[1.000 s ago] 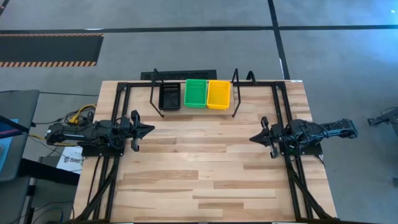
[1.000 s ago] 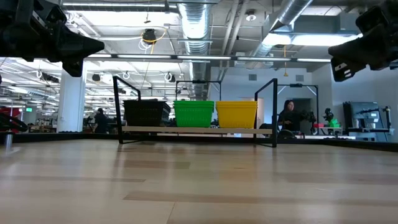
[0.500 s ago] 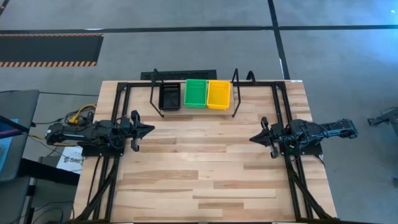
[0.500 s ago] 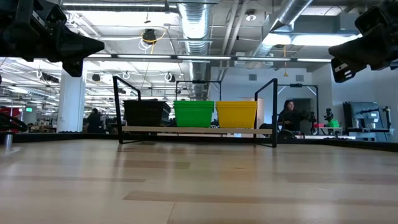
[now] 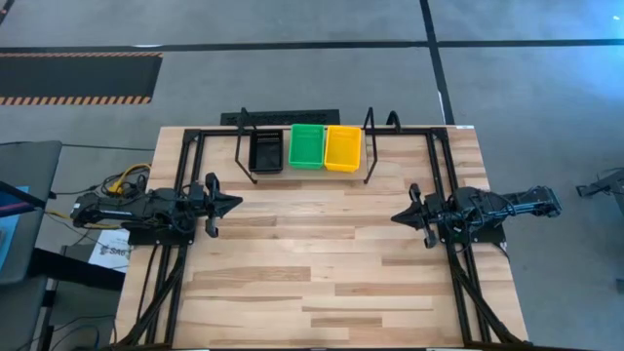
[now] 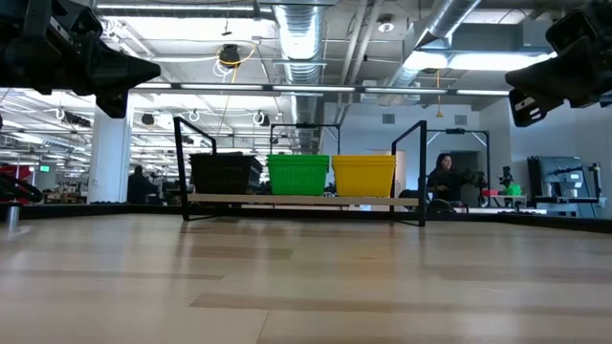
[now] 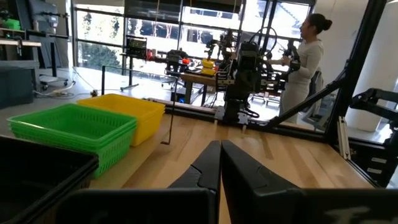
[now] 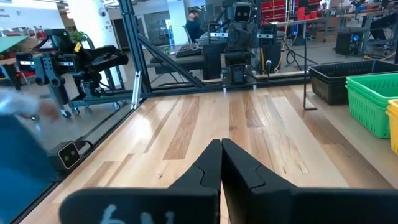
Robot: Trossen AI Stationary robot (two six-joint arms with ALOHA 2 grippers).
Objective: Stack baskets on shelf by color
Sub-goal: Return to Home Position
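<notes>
Beyond the left end effector (image 5: 232, 204) and right end effector (image 5: 398, 215), both with fingers together, baskets (image 5: 307, 145) stand colour-sorted on the shelf (image 6: 306, 199); nothing seems left.

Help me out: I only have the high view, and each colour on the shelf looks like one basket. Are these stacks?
Observer: Yes for green: the left wrist view shows the green baskets with several nested rims, though I cannot count the layers.
Operator: Are the three piles level?
Observer: In the low view the black baskets, the green and the yellow baskets stand side by side on the shelf at about one height.
Operator: Grippers open or shut?
Observer: Each wrist view shows its own fingers pressed together: the left gripper and the right gripper are shut, holding nothing.
</notes>
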